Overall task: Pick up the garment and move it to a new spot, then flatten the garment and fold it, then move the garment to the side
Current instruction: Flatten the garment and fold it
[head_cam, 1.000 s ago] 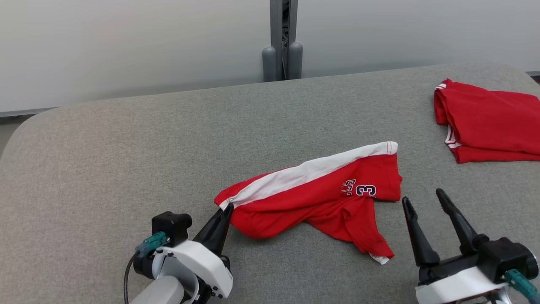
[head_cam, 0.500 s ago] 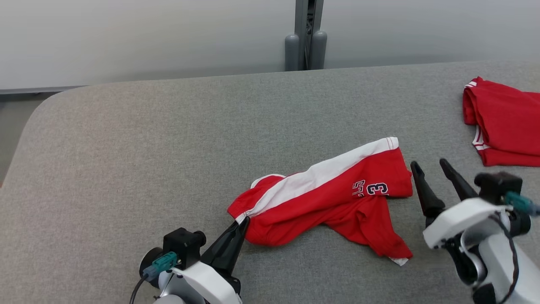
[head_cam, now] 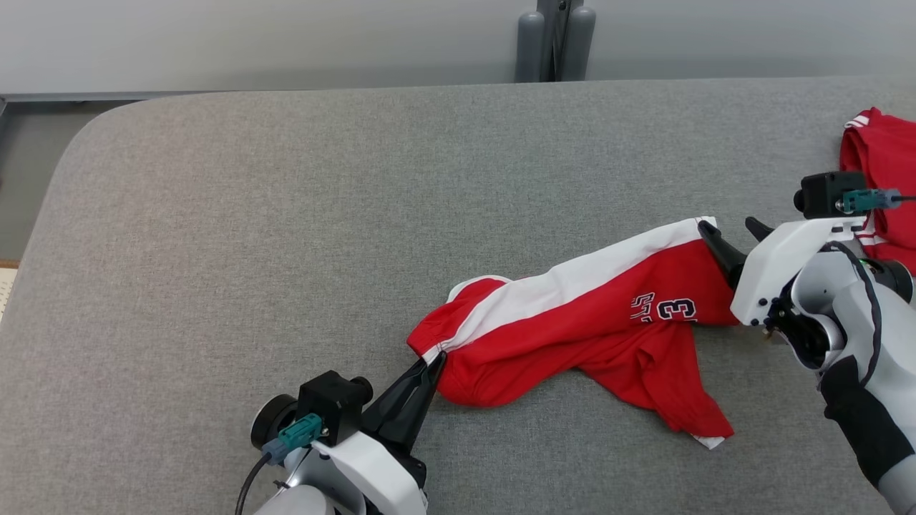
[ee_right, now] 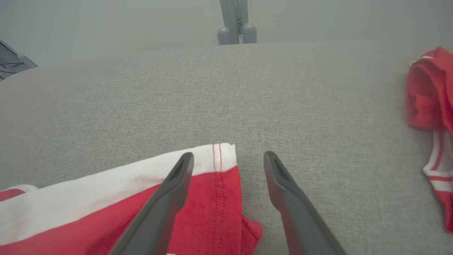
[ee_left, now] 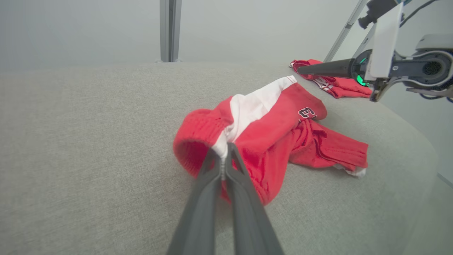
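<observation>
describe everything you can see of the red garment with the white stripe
The garment is soft red fabric with a broad white band, red hem stitching and a printed 3 beside partial lettering. It lies rumpled, stretched lengthwise on the grey table, one flap trailing toward the robot. The left gripper is shut on its left end at the white band; the open right gripper straddles the opposite hem corner, contact unclear.
</observation>
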Tool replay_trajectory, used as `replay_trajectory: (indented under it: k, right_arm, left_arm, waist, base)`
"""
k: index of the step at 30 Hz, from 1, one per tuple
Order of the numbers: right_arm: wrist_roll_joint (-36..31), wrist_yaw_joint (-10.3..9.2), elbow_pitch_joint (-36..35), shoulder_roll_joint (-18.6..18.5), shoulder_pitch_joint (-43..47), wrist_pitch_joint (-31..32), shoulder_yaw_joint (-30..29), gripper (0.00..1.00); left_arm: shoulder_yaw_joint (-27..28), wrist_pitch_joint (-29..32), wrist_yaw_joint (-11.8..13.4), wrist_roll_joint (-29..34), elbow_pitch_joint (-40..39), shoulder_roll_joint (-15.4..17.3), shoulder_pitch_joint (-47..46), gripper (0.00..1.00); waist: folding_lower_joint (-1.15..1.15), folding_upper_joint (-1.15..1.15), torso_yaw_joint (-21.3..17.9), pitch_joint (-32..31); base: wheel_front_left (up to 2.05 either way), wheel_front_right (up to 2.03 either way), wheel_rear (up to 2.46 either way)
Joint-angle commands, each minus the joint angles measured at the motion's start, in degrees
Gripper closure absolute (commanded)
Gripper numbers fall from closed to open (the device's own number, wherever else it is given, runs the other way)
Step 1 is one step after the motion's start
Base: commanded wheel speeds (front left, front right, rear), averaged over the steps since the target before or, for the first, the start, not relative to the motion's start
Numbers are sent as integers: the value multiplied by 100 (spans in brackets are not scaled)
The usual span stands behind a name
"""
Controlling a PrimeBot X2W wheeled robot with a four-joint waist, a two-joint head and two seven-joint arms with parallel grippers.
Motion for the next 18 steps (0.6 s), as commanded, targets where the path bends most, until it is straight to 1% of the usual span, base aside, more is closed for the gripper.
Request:
replay_trajectory:
  k: [1, 5, 10, 11, 12, 13, 18]
  right_arm:
    - [75, -2, 82, -15, -133, 79, 64, 0]
    - [242, -2, 380, -49, -461, 353, 316, 0]
    - [440, -2, 631, -25, -750, 556, 582, 0]
    - [490, -2, 648, -16, -775, 562, 622, 38]
    - [542, -2, 645, -21, -794, 556, 675, 56]
    - [601, -2, 605, -15, -810, 527, 740, 100]
    - [776, -2, 369, -163, -752, 279, 1155, 100]
  left_arm:
    - [1, 8, 31, 44, -34, 38, -66, 100]
    - [-10, 50, 85, 97, -156, 46, -170, 100]
    - [-62, 113, 55, 107, -259, 15, -264, 100]
    - [-75, 130, 55, 125, -264, 11, -284, 100]
    - [-84, 137, 59, 142, -261, 9, -290, 100]
    - [-94, 144, 61, 148, -254, 6, -285, 100]
    - [-61, 102, 96, 116, -196, 46, -254, 100]
  waist:
    - [0, 0, 45, 68]
    - [0, 0, 123, 230]
    - [0, 0, 196, 410]
    - [0, 0, 204, 433]
    - [0, 0, 210, 447]
    - [0, 0, 212, 456]
    - [0, 0, 169, 362]
  base:
    - [0, 0, 0]
    - [0, 0, 0]
    - [0, 0, 0]
    - [0, 0, 0]
    - [0, 0, 0]
    - [0, 0, 0]
    - [0, 0, 0]
